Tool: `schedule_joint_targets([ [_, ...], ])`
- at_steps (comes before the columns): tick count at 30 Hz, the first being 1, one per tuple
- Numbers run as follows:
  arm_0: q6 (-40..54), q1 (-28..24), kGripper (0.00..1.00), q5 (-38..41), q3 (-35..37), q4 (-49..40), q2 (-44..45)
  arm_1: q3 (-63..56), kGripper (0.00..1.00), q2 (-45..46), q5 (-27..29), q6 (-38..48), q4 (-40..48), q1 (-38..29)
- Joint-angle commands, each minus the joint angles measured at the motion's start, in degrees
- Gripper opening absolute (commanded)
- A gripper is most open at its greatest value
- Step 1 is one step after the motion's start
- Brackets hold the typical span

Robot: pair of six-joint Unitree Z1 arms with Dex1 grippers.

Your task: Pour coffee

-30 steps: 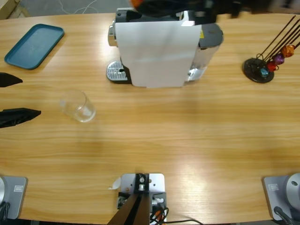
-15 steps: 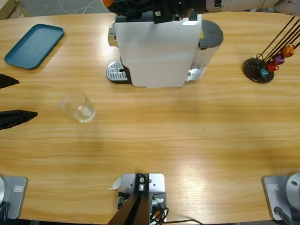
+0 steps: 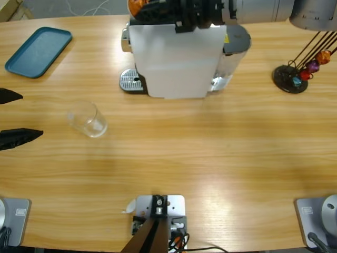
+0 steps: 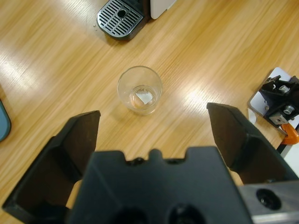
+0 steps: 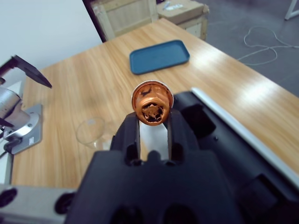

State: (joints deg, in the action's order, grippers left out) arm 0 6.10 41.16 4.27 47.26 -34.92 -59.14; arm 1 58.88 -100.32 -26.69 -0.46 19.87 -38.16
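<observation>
High view: the machine [image 3: 184, 52] stands at the table's far edge, a white sheet covering its front. The right gripper [image 3: 145, 6] hangs over the machine's top left corner, clamped on an orange capsule [image 3: 135, 6]. The glass [image 3: 87, 119] stands empty in front of the machine and to its left, well apart from the drip grate [image 3: 131, 80]. The left gripper [image 3: 13, 116] sits at the table's left edge, farther from the machine than the glass, jaws spread. A blue tray [image 3: 38, 51] lies left of the machine; the capsule rack [image 3: 295, 74] stands to its right.

Left wrist view: the glass [image 4: 139, 89] sits ahead of the wide-open jaws, nothing between them, with the grate [image 4: 120, 17] beyond it. No coffee shows in the glass; none is poured yet.

Right wrist view: the capsule [image 5: 152, 102] is pinched between the two jaws above the machine's dark top [image 5: 224, 135], narrow end toward the camera.

The step in hand looks like loading the capsule. To do it well, I judge the gripper should line the capsule squarely over the slot, keep it level, lower until it is guided, then release. The slot itself I cannot make out.
</observation>
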Motion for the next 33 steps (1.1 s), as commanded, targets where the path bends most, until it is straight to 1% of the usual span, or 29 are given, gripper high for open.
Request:
schedule_joint_targets([
  [1,-0.9,0.5,0.996,-0.6,-2.2,0.1,1.1,-1.1,0.140,-2.5,3.6,0.5,0.9,1.0],
  [8,-0.9,0.5,0.996,-0.6,-2.6,0.3,1.1,0.2,0.140,-3.0,4.0,0.6,0.9,1.2],
  [17,-0.9,0.5,0.996,-0.3,-2.7,0.9,0.9,1.8,0.145,-4.0,6.2,0.6,0.7,1.3],
  [24,-0.9,0.5,0.996,-0.3,-3.0,1.0,0.9,2.8,0.145,-4.4,7.0,0.2,-1.1,1.7],
  [33,-1.1,0.5,0.996,-0.3,-3.1,1.5,0.8,2.0,0.147,-3.0,6.4,-1.0,-1.2,1.8],
])
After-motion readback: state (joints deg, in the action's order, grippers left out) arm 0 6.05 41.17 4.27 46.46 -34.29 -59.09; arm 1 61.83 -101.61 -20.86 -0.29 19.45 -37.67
